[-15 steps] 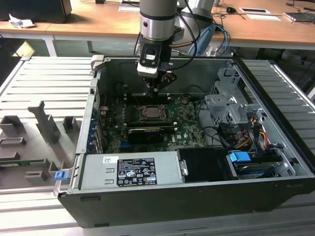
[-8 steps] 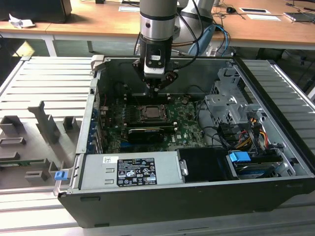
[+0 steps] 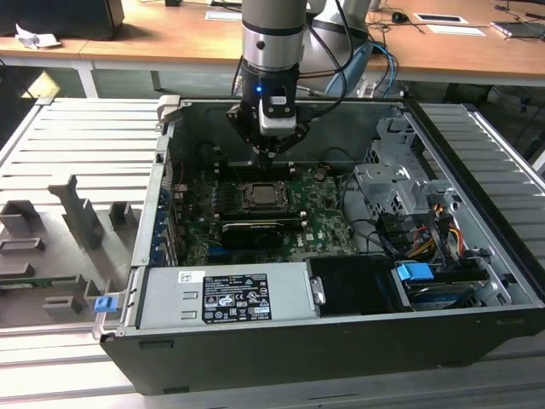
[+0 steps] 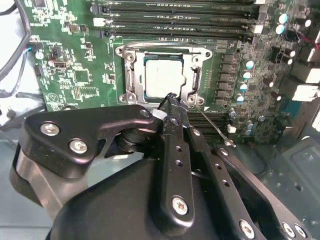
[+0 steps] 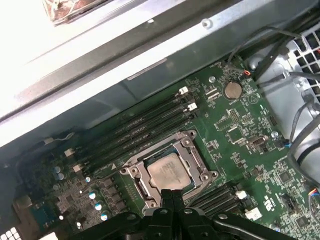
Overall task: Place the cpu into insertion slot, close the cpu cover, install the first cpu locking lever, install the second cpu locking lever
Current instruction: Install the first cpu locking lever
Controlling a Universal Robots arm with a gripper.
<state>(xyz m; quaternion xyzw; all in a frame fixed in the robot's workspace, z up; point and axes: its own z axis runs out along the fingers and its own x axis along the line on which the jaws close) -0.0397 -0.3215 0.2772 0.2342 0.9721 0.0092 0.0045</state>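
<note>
The computer case [image 3: 341, 349] holds the circuit board [image 3: 328, 230] below the tool [image 3: 270, 153], whose tips are pinched narrow, nothing between them. Just past the tips the cover [image 4: 196, 75] lies flat over the socket [image 4: 140, 82], chip [image 4: 165, 77] seated inside. A thin lever [image 4: 212, 125] beside them looks unlatched; the levers probably remain.

Even room light; white glare beyond the computer case [image 5: 150, 85] in the first wrist view

I'm working in what looks like a robotics lab: an opened computer tower [image 3: 341, 349] lies on a ribbed metal bench [image 3: 85, 136], with paper-strewn wooden benches [image 3: 170, 38] behind.
</note>
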